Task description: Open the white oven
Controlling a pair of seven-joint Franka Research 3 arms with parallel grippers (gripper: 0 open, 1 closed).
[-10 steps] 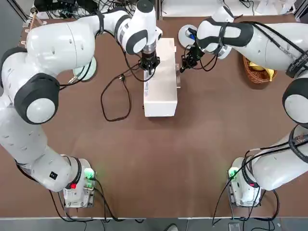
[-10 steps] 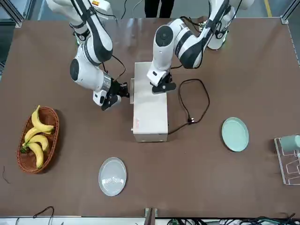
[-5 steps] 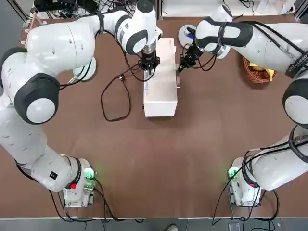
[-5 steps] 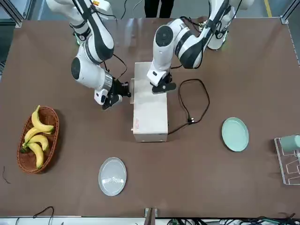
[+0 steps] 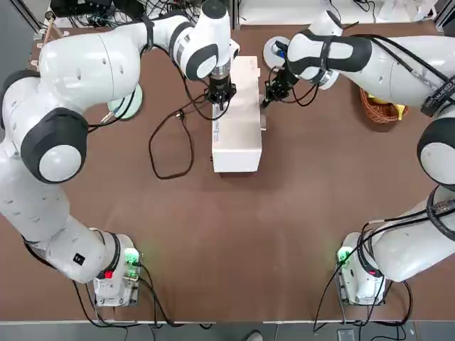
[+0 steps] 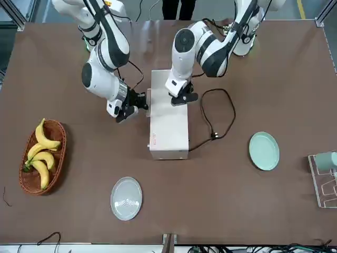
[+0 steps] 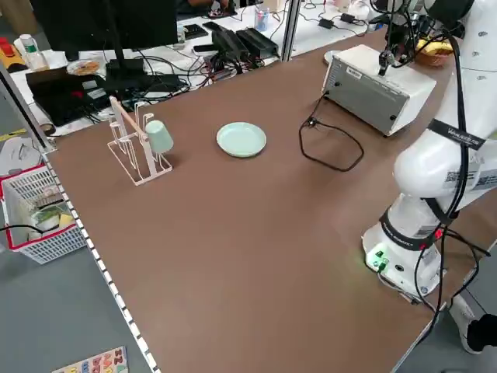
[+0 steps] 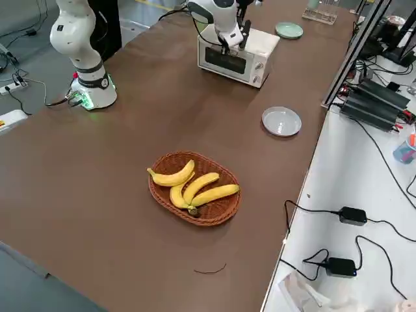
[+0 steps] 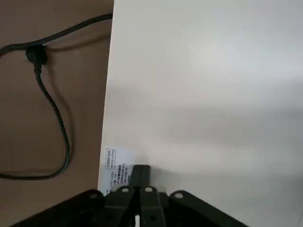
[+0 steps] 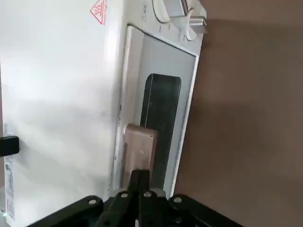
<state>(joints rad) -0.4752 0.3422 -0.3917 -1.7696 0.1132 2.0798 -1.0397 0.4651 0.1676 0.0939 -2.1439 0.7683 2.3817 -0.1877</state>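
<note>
Left gripper (image 5: 222, 106), clenched, above the left part of the oven (image 5: 238, 145). The oven stands toward the table's far side, its closed door (image 10: 177, 66) facing right. Right gripper (image 5: 266, 104), also clenched, is at the door handle (image 10: 139, 151); contact cannot be determined.

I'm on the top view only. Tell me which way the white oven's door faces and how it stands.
Observer: The white oven has its door on the side toward the right arm, and the right wrist view shows it closed.
Operator: Give me the right gripper against the handle.
Observer: In that wrist view, the right gripper has its fingers shut, their tips at the handle; I can't tell whether they touch.
Operator: Now the left gripper.
Observer: The left wrist view shows the left gripper shut over the oven's top, by a printed label.
</note>
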